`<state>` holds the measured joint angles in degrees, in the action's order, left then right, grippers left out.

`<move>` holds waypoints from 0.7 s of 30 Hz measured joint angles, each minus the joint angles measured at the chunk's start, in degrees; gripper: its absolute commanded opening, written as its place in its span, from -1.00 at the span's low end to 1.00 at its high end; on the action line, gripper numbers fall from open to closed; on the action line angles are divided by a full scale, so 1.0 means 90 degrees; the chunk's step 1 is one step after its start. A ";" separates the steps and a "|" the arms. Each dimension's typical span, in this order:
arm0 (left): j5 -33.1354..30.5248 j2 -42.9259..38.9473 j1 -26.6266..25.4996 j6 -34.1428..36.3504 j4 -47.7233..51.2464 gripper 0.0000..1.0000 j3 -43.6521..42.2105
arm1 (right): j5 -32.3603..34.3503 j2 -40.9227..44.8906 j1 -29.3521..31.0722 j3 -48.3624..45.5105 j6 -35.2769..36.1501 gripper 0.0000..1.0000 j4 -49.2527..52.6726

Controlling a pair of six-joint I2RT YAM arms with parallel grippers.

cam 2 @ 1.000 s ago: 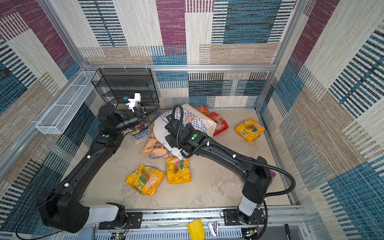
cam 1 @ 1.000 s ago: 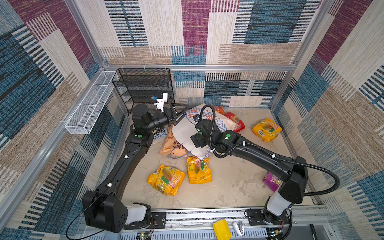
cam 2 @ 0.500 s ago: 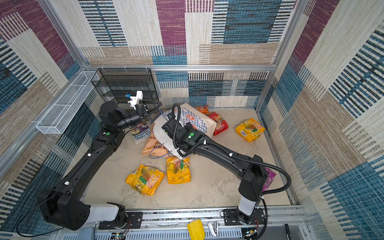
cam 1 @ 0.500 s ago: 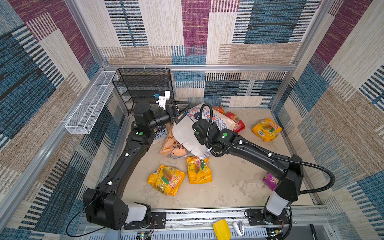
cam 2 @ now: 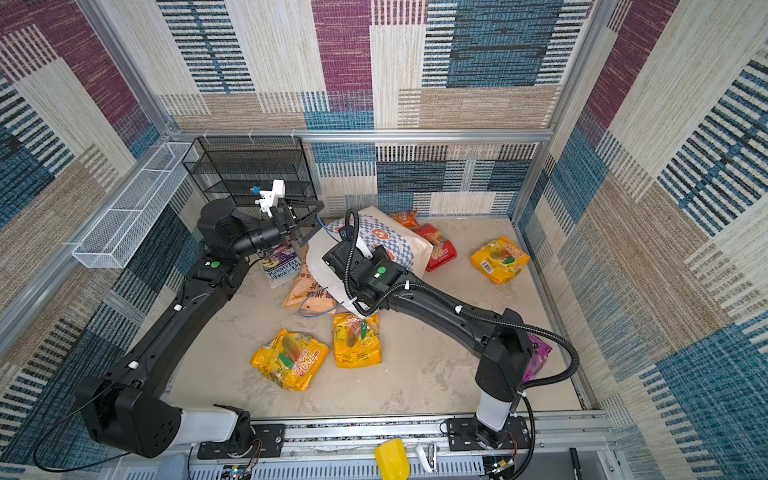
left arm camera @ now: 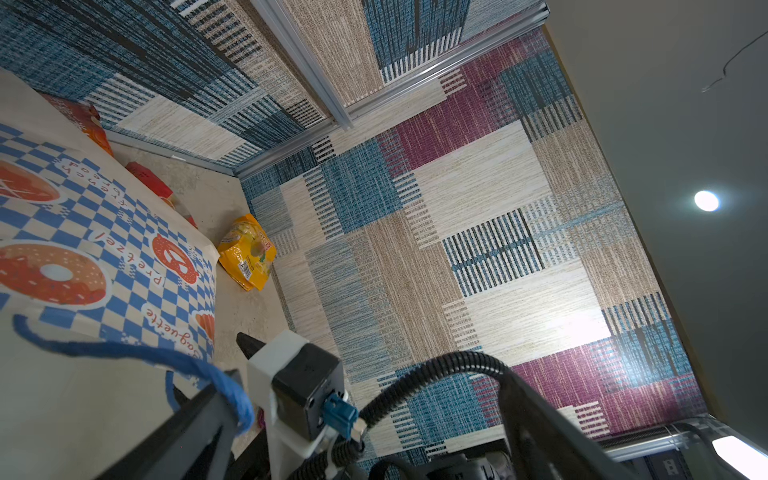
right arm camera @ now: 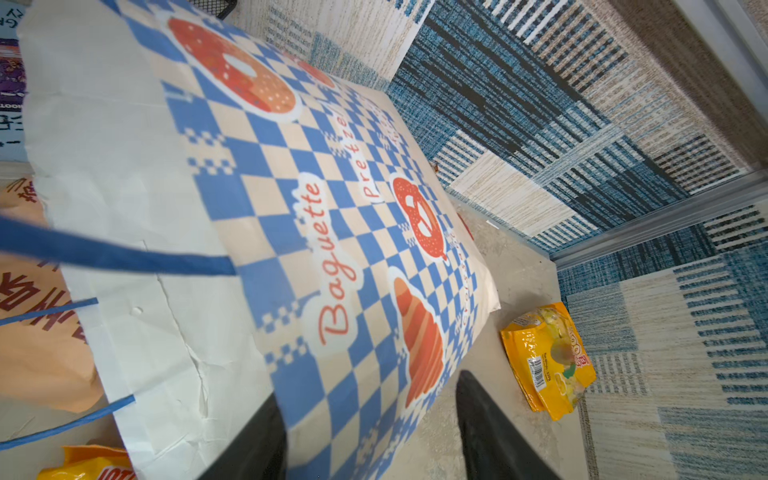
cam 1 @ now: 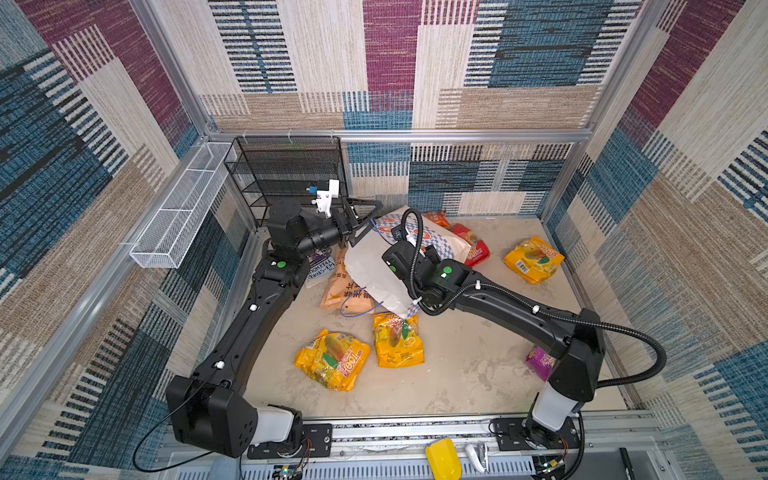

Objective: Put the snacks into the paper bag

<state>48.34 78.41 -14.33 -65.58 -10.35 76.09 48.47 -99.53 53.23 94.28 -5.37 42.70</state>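
Well back on the desk point(cam 1: 457, 374), lying on its side: paper bag point(cam 1: 368, 270), checked face up, white-banded mouth toward the front left. Every visible packet out on the desk, outside the bag. Partly under the mouth edge: pale orange packet point(cam 1: 345, 291), with one blue cord point(cam 1: 353, 309) looped loosely across it. Right at the bag's front corner, touching or just tucked under it: yellow packet point(cam 1: 397, 340). Beside that, to the left and nearer the front: second yellow packet point(cam 1: 332, 359). Against the bag's far side: red packet point(cam 1: 473, 249), and past it, by the back wall, a small orange packet point(cam 1: 436, 216). Well off to the right, alone near the wall: third yellow packet point(cam 1: 534, 259), also in view from both wrists. Toward the front by the right wall, half hidden behind the right arm point(cam 1: 519, 311): purple packet point(cam 1: 540, 361).

Left jaws spread wide, up off the desk at the bag's mouth, gripping nothing; from the left wrist, other cord point(left arm camera: 124, 353) draped over one finger point(left arm camera: 187, 432). Right jaws over the checked face, partly apart, a strip of the bag's edge between the fingers point(right arm camera: 490, 436) from the right wrist; whether actually pinching the paper, impossible to tell.

Left of the bag, flat beside the left arm point(cam 1: 249, 324): book point(cam 1: 320, 266). In the back left corner: black rack point(cam 1: 286, 174), with a white wire basket point(cam 1: 178, 212) on the left wall.
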 measured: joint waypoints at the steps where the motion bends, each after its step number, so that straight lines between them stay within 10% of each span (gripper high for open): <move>1: -0.0002 0.0002 0.0000 0.0002 0.0032 0.97 0.0022 | 0.0041 0.0005 0.0000 -0.0029 0.0000 0.08 -0.0032; 7: -0.0022 -0.0002 0.0002 0.0058 0.0209 0.97 0.0078 | 0.0257 0.0012 0.0000 -0.0053 -0.0160 -0.02 -0.0041; 16: -0.0182 -0.0053 0.0002 0.0119 0.0248 0.97 0.0015 | 0.0350 -0.0066 0.0044 0.0012 -0.0495 0.97 -0.0104; 21: -0.0192 -0.0092 0.0000 0.0121 0.0250 0.97 0.0017 | 0.0406 -0.0291 0.0112 0.0051 -0.0595 0.99 -0.0158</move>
<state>46.61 77.58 -14.33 -64.49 -8.10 76.25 52.12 -102.15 54.24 94.74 -10.72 41.28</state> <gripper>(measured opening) 0.986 0.997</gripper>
